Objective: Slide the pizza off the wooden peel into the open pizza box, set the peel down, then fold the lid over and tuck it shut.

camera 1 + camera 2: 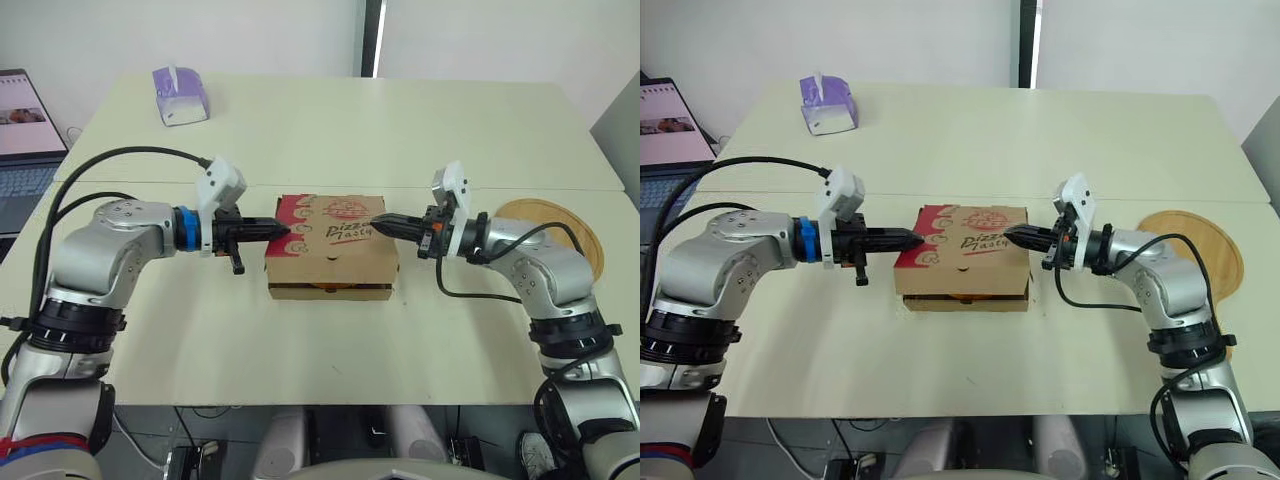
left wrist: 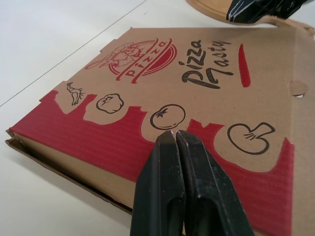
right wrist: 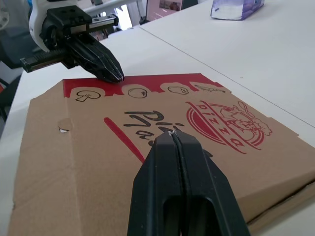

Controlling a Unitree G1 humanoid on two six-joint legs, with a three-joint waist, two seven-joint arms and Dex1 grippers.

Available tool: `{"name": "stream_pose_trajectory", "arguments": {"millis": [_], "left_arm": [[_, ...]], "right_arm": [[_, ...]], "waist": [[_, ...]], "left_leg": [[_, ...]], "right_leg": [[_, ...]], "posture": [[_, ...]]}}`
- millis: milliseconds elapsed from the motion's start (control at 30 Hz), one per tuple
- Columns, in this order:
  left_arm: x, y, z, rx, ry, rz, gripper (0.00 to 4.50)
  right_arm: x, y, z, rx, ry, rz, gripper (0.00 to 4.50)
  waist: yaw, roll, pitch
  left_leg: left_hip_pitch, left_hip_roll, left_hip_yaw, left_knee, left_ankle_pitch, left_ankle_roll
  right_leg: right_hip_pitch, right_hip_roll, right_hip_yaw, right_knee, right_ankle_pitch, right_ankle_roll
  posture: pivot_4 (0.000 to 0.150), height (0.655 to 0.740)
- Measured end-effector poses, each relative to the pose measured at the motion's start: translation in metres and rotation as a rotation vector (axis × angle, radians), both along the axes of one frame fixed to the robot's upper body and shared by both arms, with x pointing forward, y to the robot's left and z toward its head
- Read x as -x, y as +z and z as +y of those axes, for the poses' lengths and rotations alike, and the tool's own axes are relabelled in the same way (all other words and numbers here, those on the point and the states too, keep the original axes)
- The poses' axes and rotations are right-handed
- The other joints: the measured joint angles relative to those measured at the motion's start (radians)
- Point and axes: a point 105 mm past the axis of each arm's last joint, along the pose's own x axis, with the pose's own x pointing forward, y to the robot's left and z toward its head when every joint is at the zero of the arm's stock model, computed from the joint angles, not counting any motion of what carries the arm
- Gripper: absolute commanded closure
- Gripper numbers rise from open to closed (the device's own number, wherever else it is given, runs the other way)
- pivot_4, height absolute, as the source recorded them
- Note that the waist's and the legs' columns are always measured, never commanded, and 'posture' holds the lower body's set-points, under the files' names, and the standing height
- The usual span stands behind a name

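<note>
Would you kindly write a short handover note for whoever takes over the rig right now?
Left end effector: shut, tip at the left edge of the pizza box lid.
Right end effector: shut, tip at the lid's right edge.
Wooden peel: flat on the table, right of the box, bare.
Done: peel set down, lid folded over.
Left: a gap shows under one lid corner, so it likely needs pressing and tucking.

pizza box: lid folded down, mid-table | wooden peel: flat, right
</note>
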Motion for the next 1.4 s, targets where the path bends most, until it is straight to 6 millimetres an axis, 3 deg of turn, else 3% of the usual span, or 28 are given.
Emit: {"name": "stream_pose_trajectory", "arguments": {"millis": [100, 267, 467, 967, 1400], "left_arm": [[-0.003, 0.001, -0.001, 0.001, -0.001, -0.01, 4.5], [-0.005, 0.001, -0.002, -0.005, -0.009, -0.012, 4.5], [-0.006, 0.0, -0.008, 0.001, -0.025, -0.033, 4.5], [-0.007, -0.002, -0.01, -0.015, -0.029, -0.054, 4.5], [-0.011, -0.011, -0.011, -0.066, -0.04, -0.088, 4.5]], "right_arm": [[0.008, 0.003, -0.005, 0.054, 0.035, -0.097, 3.86], [0.025, 0.006, -0.012, 0.189, 0.138, -0.238, 2.1], [0.032, -0.015, -0.006, 0.247, 0.208, -0.234, 0.04], [0.021, -0.03, -0.006, 0.319, 0.163, -0.262, 0.04], [0.013, -0.029, 0.001, 0.318, 0.147, -0.309, 0.04]], "waist": [[0.001, 0.0, 0.0], [0.005, 0.0, 0.0], [0.005, 0.0, 0.0], [0.017, 0.0, 0.0], [0.018, 0.0, 0.0]], "left_leg": [[-0.002, 0.0, 0.0, 0.0, 0.0, 0.0], [-0.002, 0.0, 0.0, 0.001, 0.0, 0.0], [-0.002, 0.0, 0.0, 0.002, 0.0, 0.0], [-0.002, 0.0, 0.0, 0.003, 0.0, 0.0], [-0.002, 0.0, 0.0, 0.004, 0.0, 0.0]], "right_leg": [[-0.002, 0.0, -0.001, 0.0, 0.0, 0.0], [-0.002, 0.0, 0.0, 0.0, 0.0, 0.0], [-0.002, 0.0, 0.0, 0.002, 0.0, 0.0], [-0.002, 0.0, 0.0, 0.002, 0.0, 0.0], [-0.002, 0.0, 0.0, 0.003, 0.0, 0.0]], "posture": [[0.15, 0.74], [0.15, 0.74], [0.15, 0.74], [0.15, 0.74], [0.15, 0.74]]}}
